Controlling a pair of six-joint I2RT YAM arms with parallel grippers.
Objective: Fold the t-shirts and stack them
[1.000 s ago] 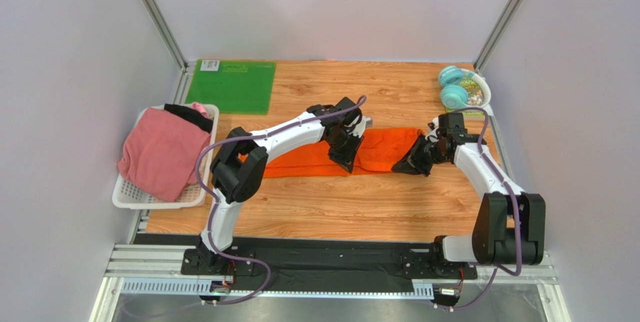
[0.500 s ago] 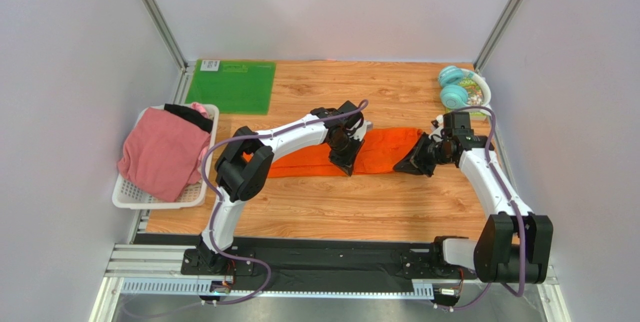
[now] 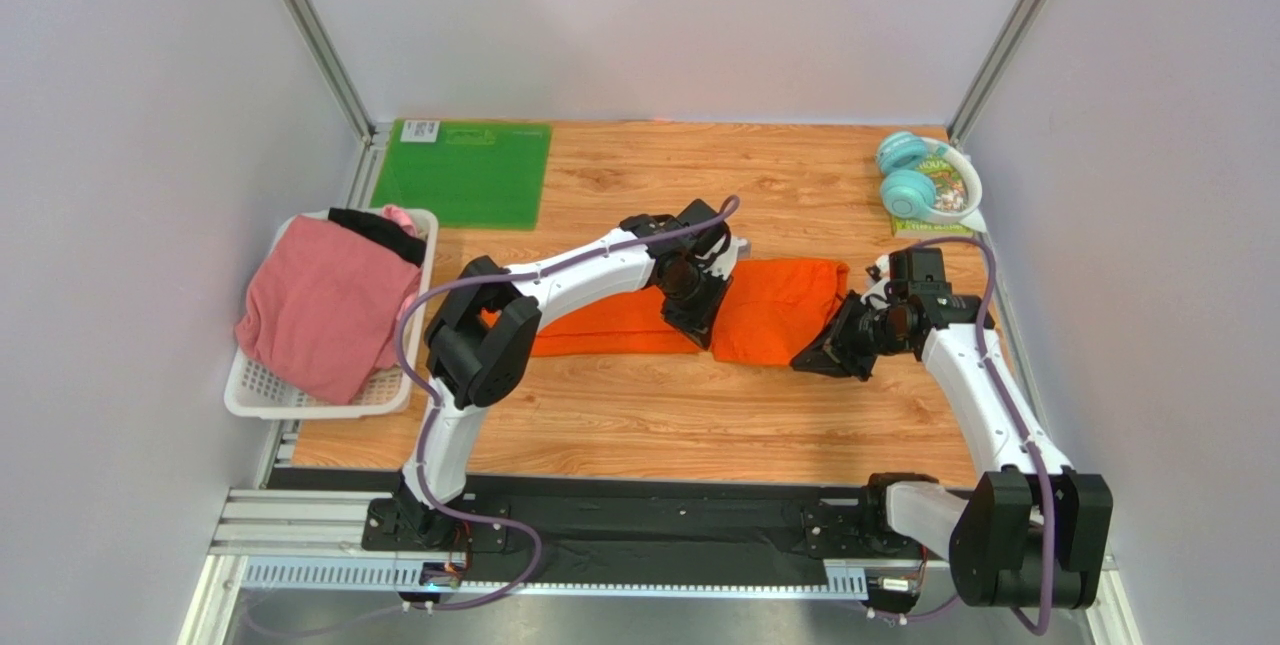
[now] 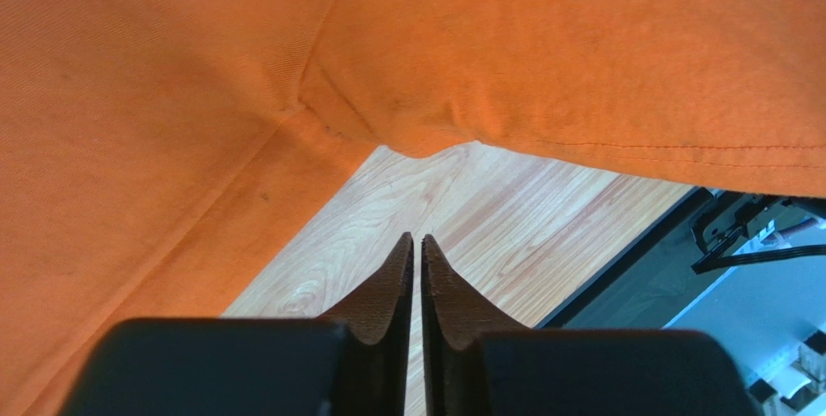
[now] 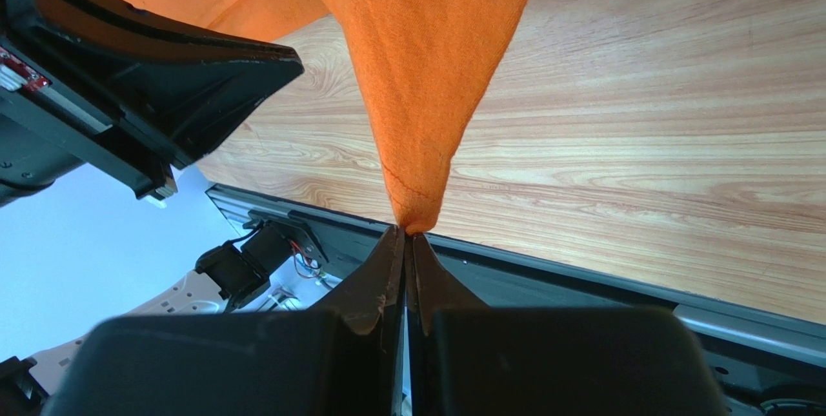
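So I'm partway through folding the orange shirt (image 3: 609, 327), which is lying as a long strip across the middle of the tabletop (image 3: 676, 428). My right gripper (image 5: 405, 232) is pinching the shirt's right end. The cloth is running into a tight point right between the fingers, so that end is hanging lifted off the wood.

My left gripper (image 4: 417, 238) is sitting at about the middle of the strip with its fingers pressed together. Nothing is showing between them in the wrist view, and the tips are pointing at bare wood just past the hem. I'm reading it as marking the fold line, though I can't tell whether it's actually touching the cloth.

The pink shirt (image 3: 319, 308) and black shirt (image 3: 379, 234) are sitting in the basket (image 3: 253, 402) off to the left. So I'm guessing I'm early on: first of three, nothing stacked yet.

Next move, as I'm seeing it, is opening my left gripper and closing it on the cloth while the right one keeps its hold. That's calling for a firm pinch until the cloth is lying flat.
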